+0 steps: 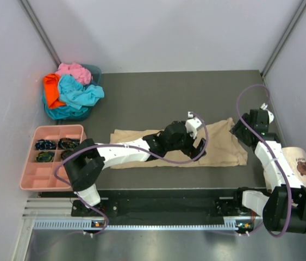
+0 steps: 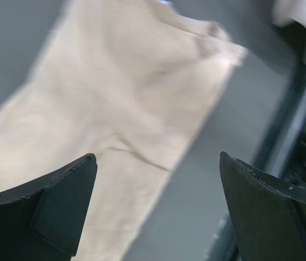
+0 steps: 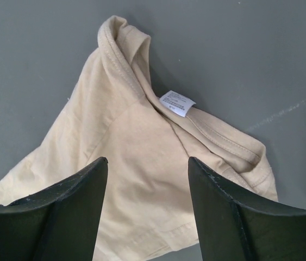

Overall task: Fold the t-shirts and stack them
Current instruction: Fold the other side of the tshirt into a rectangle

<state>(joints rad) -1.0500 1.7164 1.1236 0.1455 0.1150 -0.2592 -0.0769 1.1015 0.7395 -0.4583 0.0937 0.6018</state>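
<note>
The tan t-shirt [image 1: 223,147] lies in a long narrow strip across the middle of the table. My left gripper [image 1: 196,136] hovers over its middle, jaws wide open and empty; in the left wrist view the gripper [image 2: 157,156] spans the near edge of the shirt [image 2: 114,81]. At the shirt's right end my right gripper [image 1: 238,131] stands open. From its wrist camera the gripper [image 3: 148,160] sits just above the collar end of the shirt [image 3: 142,125], where a white label [image 3: 176,103] shows. Pink [image 1: 74,70], orange [image 1: 52,89] and turquoise [image 1: 79,93] t-shirts are heaped at the back left.
The heap sits in a teal basket [image 1: 94,69] in the back left corner. A pink compartment tray [image 1: 30,163] with small dark items stands at the left edge. A folded cream t-shirt rests at the right, beside the right arm.
</note>
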